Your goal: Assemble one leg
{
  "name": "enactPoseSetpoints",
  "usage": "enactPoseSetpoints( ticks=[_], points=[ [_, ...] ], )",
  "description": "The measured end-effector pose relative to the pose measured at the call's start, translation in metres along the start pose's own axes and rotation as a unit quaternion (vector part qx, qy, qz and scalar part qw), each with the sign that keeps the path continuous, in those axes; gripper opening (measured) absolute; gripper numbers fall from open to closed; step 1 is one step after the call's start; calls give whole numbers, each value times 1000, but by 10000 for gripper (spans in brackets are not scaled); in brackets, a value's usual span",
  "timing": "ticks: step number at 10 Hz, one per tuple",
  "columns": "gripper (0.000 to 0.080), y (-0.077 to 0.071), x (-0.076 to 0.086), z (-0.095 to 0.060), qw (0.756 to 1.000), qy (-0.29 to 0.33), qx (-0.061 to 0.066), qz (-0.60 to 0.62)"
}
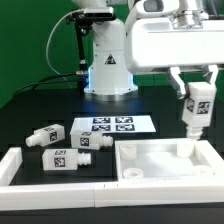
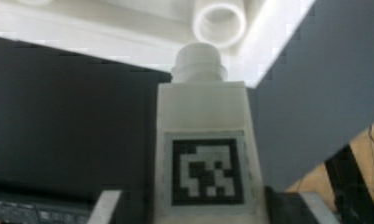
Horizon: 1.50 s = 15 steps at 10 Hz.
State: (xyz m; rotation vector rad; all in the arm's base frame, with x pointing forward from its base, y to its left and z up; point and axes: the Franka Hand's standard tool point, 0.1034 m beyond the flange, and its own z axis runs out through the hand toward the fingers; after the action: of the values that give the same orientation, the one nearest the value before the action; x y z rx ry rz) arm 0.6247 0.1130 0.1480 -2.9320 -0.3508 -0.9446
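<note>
My gripper (image 1: 198, 98) is shut on one leg (image 1: 196, 110), a small white block with a black-and-white tag, and holds it upright with the peg down. The leg hangs over the far corner, at the exterior view's right, of the large white panel with raised rims (image 1: 150, 172). In the wrist view the leg (image 2: 205, 120) fills the middle between my fingers (image 2: 113, 205). Its round peg (image 2: 202, 60) points at a round hole ring (image 2: 219, 18) in the panel and is just short of it. Three more legs lie loose on the table: (image 1: 45, 137), (image 1: 86, 141), (image 1: 58, 157).
The marker board (image 1: 113, 125) lies flat behind the panel. A white raised rail (image 1: 18, 162) runs along the front at the exterior view's left. The robot's base (image 1: 108, 70) stands at the back.
</note>
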Motion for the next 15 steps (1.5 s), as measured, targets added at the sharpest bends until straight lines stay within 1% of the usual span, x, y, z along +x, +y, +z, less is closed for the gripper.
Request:
enactPoseSetpoints(
  ticks=[1, 2, 5, 6, 7, 8, 12, 15],
  points=[
    [287, -5, -2, 2, 1000, 2, 1, -3],
    [287, -1, -2, 2, 1000, 1, -1, -5],
    [287, -1, -4, 4, 1000, -1, -1, -6],
    [287, 3, -7, 9, 1000, 7, -3, -4],
    [287, 5, -13, 18, 1000, 10, -4, -1],
    [287, -1, -16, 23, 1000, 11, -1, -1],
    [287, -4, -30, 35, 1000, -1, 1, -1],
    [287, -2, -33, 39, 1000, -4, 0, 0]
  ],
)
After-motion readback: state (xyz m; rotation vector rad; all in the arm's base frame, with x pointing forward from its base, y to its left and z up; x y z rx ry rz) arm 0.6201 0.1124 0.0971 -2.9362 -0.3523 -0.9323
